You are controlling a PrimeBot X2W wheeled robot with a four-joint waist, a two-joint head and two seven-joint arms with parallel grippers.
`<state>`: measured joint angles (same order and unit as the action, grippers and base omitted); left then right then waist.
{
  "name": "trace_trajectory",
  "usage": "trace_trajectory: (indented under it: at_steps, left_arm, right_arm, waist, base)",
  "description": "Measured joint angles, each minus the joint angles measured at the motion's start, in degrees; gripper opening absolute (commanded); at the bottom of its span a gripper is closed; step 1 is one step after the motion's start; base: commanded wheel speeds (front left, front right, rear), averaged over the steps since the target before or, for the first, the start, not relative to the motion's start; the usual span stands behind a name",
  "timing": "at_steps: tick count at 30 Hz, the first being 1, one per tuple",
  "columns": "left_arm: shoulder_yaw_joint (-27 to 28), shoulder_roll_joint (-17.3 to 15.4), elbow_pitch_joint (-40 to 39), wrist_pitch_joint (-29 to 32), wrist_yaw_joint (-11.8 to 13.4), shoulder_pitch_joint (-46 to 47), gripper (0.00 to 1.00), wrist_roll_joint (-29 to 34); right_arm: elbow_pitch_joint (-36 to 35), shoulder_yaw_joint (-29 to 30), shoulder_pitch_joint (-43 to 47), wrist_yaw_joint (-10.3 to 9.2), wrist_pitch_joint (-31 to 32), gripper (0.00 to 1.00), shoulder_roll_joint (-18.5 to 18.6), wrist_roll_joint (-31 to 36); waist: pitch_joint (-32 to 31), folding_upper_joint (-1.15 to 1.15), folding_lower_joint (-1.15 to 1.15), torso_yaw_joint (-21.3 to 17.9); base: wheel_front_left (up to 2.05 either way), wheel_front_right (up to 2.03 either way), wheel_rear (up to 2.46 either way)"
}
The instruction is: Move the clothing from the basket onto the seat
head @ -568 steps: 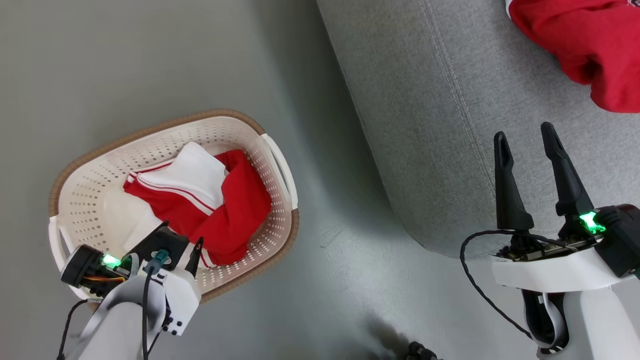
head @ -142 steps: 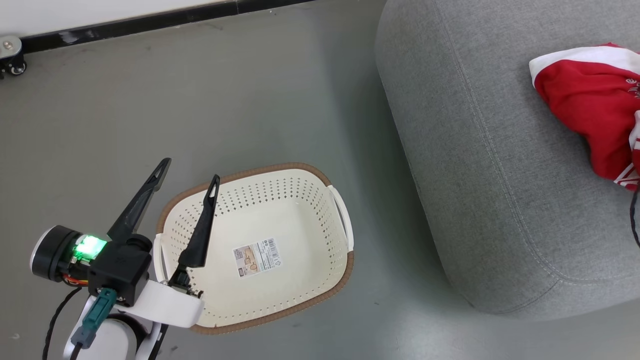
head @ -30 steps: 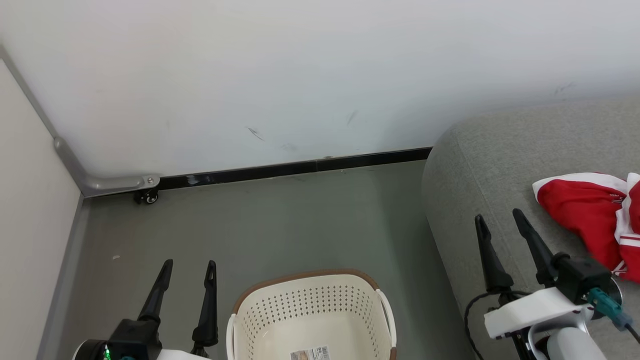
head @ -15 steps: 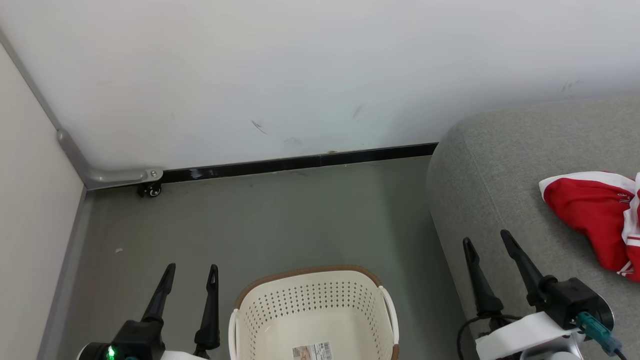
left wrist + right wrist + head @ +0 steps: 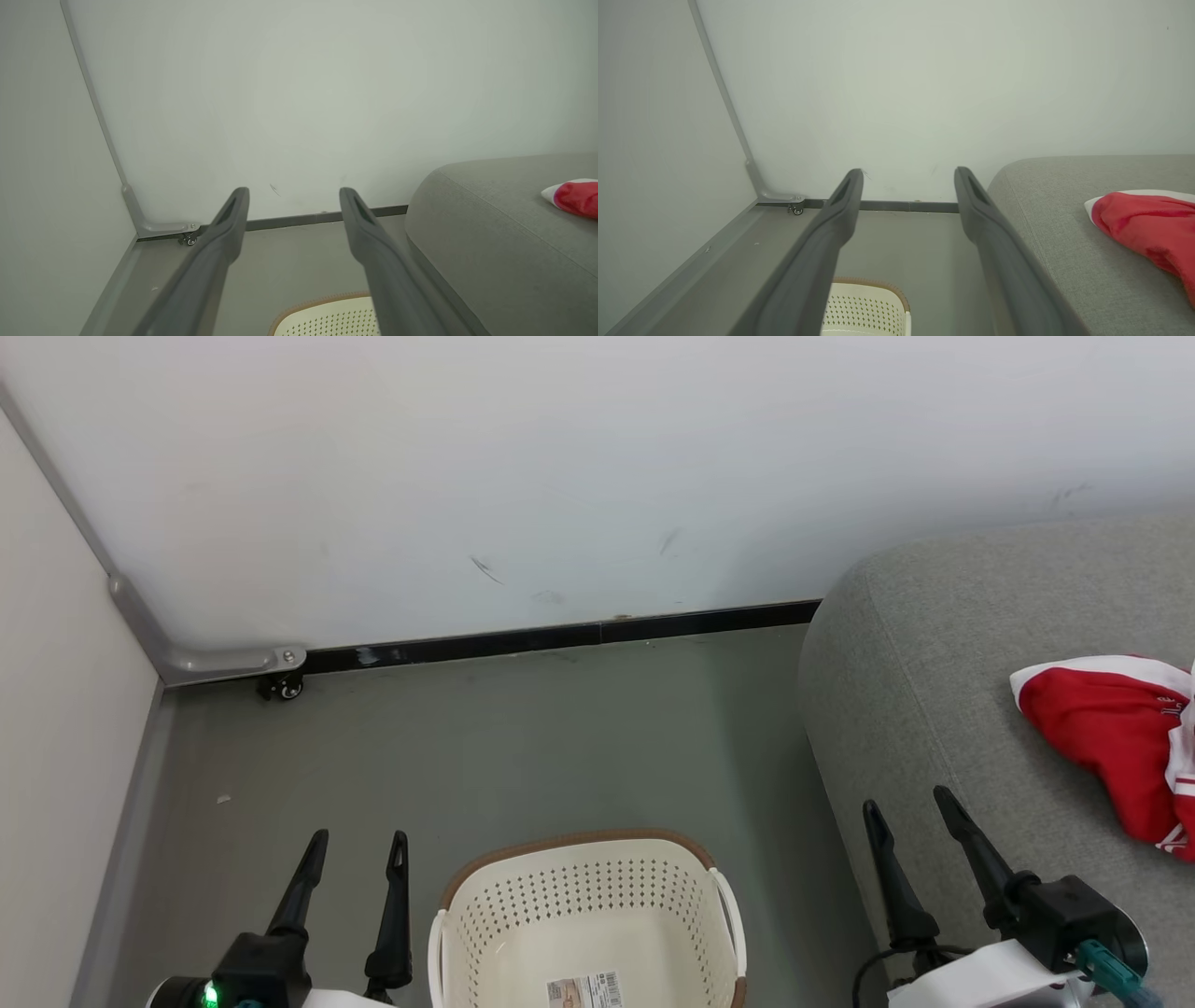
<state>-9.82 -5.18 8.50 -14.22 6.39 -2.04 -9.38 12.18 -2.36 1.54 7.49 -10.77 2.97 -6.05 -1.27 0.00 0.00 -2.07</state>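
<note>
Red clothing with white panels lies on the light grey seat at the right; it also shows as clothing on the seat and as clothing on the seat. The cream basket with a brown rim stands on the floor at the bottom centre, with only a paper label on its bottom. My left gripper is open, left of the basket. My right gripper is open over the seat's front left edge. Both hold nothing.
A white wall with a black skirting strip runs across the back. A pale panel on a small caster closes the left side. Grey floor lies between the wall, basket and seat.
The view has tilted up since the earliest frames, when red clothing lay in the basket. Over the last second the view shifted slightly and the right gripper sank lower in it.
</note>
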Motion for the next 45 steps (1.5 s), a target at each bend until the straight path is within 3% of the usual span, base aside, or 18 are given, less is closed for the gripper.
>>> trace_trajectory:
  at_steps: [41, 42, 45]
  left_arm:
    - [0.8, 0.6, 1.2, 0.0, 1.2, 0.5, 1.00, -1.0]
    - [0.8, 0.6, 1.3, 0.0, 1.2, 0.5, 0.00, -1.0]
    - [0.6, 0.7, 2.4, 0.1, 1.2, -0.1, 0.00, -1.0]
  right_arm:
    - [-4.1, -0.5, 3.5, 0.00, 2.3, 1.00, -0.3, -1.1]
    - [-4.2, -0.5, 3.5, 0.00, 2.3, 0.00, -0.3, -1.1]
    - [-3.2, -0.5, 3.6, 0.00, 2.4, 0.00, -0.3, -1.1]
  waist:
    - [-0.4, 0.00, 0.00, 0.4]
    - [-0.4, 0.00, 0.00, 0.4]
    - [-0.4, 0.00, 0.00, 0.4]
  base:
    - [0.00, 0.00, 0.00]
    - [0.00, 0.00, 0.00]
    - [0.00, 0.00, 0.00]
